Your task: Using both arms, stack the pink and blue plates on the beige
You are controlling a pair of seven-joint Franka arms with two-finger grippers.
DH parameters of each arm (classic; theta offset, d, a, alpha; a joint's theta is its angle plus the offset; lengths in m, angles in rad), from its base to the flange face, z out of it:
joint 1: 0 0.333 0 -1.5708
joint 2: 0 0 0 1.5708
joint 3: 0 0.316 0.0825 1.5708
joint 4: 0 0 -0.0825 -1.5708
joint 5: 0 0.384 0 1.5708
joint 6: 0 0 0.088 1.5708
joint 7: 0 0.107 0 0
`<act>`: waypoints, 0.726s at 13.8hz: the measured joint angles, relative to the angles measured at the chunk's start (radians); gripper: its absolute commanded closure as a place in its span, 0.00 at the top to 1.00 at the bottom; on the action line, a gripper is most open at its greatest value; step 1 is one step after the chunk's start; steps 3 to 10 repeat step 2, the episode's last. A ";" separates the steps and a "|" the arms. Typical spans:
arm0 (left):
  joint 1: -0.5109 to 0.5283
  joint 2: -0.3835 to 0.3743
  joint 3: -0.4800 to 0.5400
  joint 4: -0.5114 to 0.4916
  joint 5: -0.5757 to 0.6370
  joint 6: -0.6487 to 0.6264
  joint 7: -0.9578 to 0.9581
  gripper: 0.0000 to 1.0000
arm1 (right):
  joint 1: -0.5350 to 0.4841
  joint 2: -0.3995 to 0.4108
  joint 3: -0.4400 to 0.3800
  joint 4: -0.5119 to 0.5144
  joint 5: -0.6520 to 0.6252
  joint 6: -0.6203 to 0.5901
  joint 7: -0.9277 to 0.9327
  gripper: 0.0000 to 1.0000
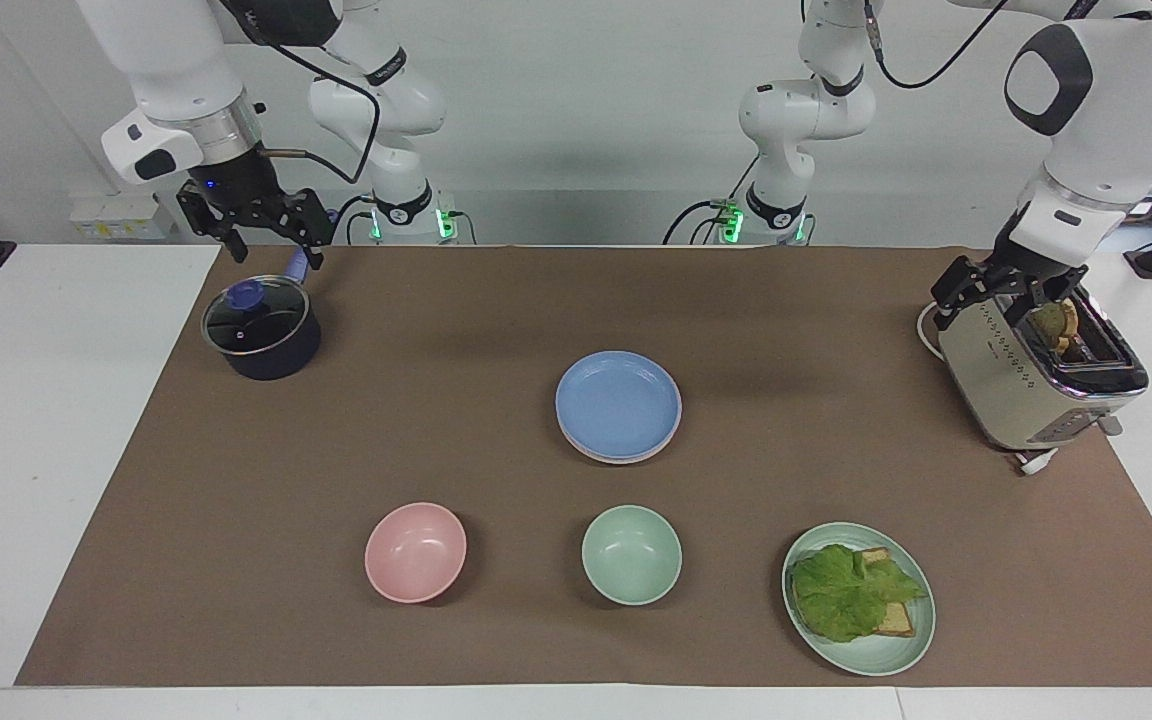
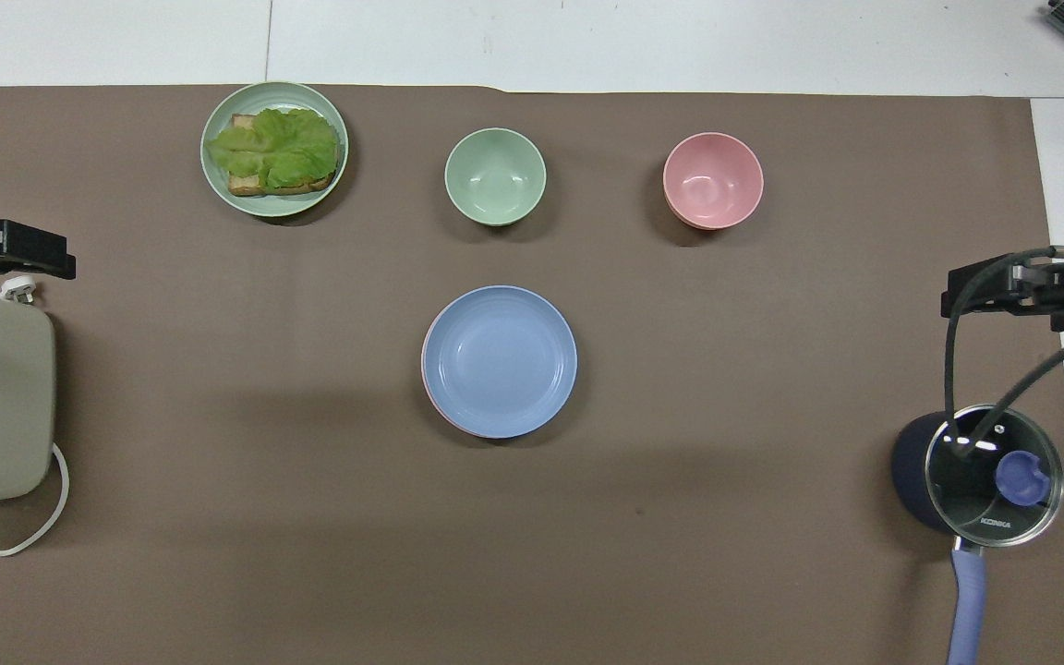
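The blue plate (image 1: 618, 402) (image 2: 499, 358) lies at the middle of the brown mat, on top of a stack. Under it only a thin rim of the pink plate (image 1: 576, 447) (image 2: 427, 383) shows. The beige plate is hidden in both views. My right gripper (image 1: 271, 245) (image 2: 1003, 288) hangs open and holds nothing, above the lidded pot (image 1: 260, 327) at the right arm's end. Over the toaster (image 1: 1036, 375) at the left arm's end, my left gripper (image 1: 998, 290) (image 2: 6, 251) waits open and holds nothing.
Farther from the robots than the stack stand a pink bowl (image 1: 416, 552), a green bowl (image 1: 631, 554) and a mint-green plate (image 1: 858, 598) with toast and lettuce. The pot's blue handle (image 2: 966, 600) points toward the robots. The toaster's cord (image 2: 6, 536) lies on the mat.
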 measured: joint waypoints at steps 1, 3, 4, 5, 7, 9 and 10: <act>0.000 0.000 0.000 0.000 0.000 0.000 0.000 1.00 | 0.000 -0.001 0.000 -0.002 0.000 0.000 -0.002 1.00; 0.000 0.000 0.000 0.000 0.000 0.000 0.000 1.00 | 0.000 -0.003 0.000 -0.004 0.000 0.000 -0.006 1.00; 0.000 0.000 0.000 0.000 0.000 0.000 0.000 1.00 | 0.000 -0.003 0.000 -0.004 0.000 0.000 -0.006 1.00; 0.000 0.000 0.000 0.000 0.000 0.000 0.000 1.00 | 0.000 -0.003 0.000 -0.004 0.000 0.000 -0.006 1.00; 0.000 0.000 0.000 0.000 0.000 0.000 0.000 1.00 | 0.000 -0.003 0.000 -0.004 0.000 0.000 -0.006 1.00; 0.000 0.000 0.000 0.000 0.000 0.000 0.000 1.00 | 0.000 -0.003 0.000 -0.004 0.000 0.000 -0.006 1.00; 0.000 0.000 0.000 0.000 0.000 0.000 0.000 1.00 | 0.000 -0.003 0.000 -0.004 0.000 0.000 -0.006 1.00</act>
